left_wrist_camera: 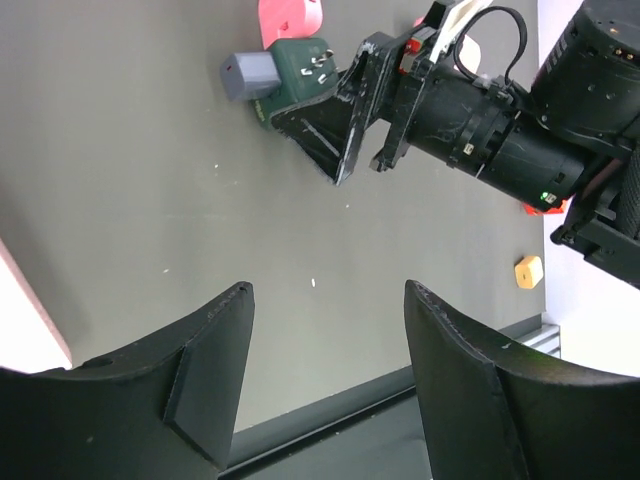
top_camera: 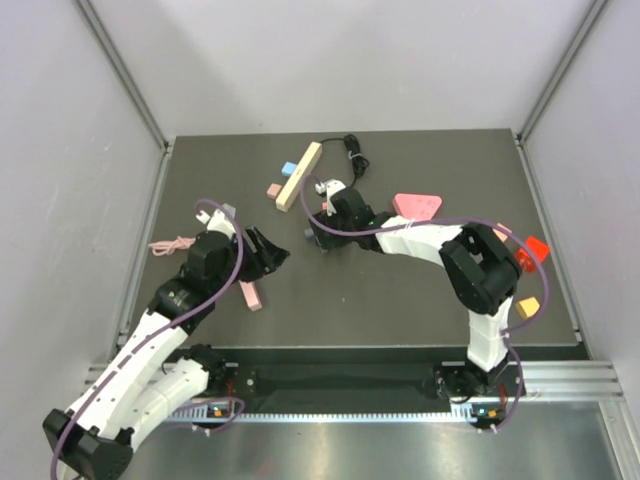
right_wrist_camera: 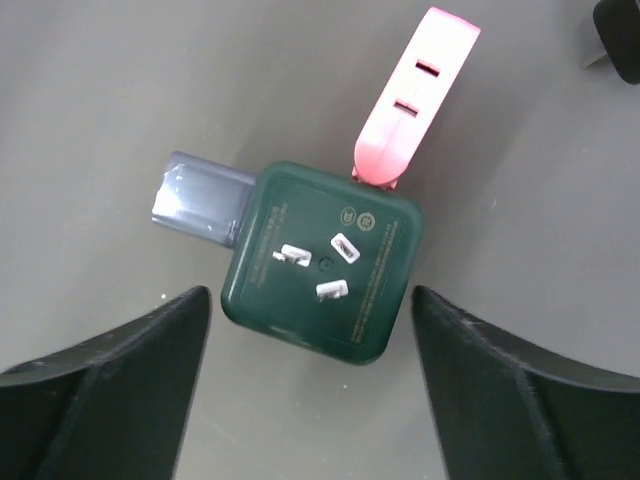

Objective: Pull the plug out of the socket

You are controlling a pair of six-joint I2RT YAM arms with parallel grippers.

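Grey plug (right_wrist_camera: 200, 205) juts sideways from green socket (right_wrist_camera: 320, 265), prongs up; right fingers (right_wrist_camera: 100, 390) open astride it, left fingers (left_wrist_camera: 200, 385) open.

Pink piece (left_wrist_camera: 291, 17) cut off by left wrist view's top edge

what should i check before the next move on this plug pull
1. right gripper open, straddling the green socket cube: ok
2. cube gripped: not ok, gaps on both sides
3. grey plug seated in the cube: ok, not yet pulled
4. pink plug also seated; which one to pull: cannot tell
5. left gripper open and empty: ok
6. left gripper at a plug: not ok, it stands apart from the cube
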